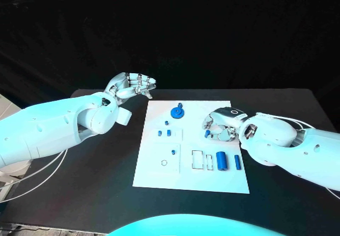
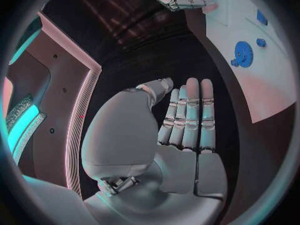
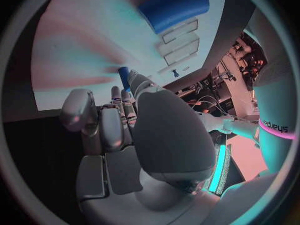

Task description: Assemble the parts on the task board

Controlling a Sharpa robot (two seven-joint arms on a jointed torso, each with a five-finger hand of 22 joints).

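1. At the upper left of the head view, the left hand [image 1: 132, 86] hangs over the matte black table [image 1: 92, 187], just off the far left corner of the task board. Its silver, segmented fingers [image 2: 190, 112] lie straight and pressed side by side, the palm bare, nothing in it.
2. The task board [image 1: 170, 174] is a flat white rectangular plate in the middle of the frame, with shallow rectangular and rounded recesses cut into its surface.
3. Near the board's top edge lies a blue gear [image 1: 177, 113], a round toothed disc with a small knob just beside it.
4. Below it, left of centre, two tiny blue pegs [image 1: 165, 132] stand close together.
5. Toward the lower right of the board lies a smooth blue cylinder [image 1: 221, 160], with a thinner blue pin [image 1: 237, 162] just to its right, both pointing up the frame.
6. At centre right, the right hand [image 1: 221, 129] sits low over the board, fingers curled in around a small blue part [image 1: 208, 133]; the right wrist view shows that short blue piece at the fingertips, apparently pinched there.
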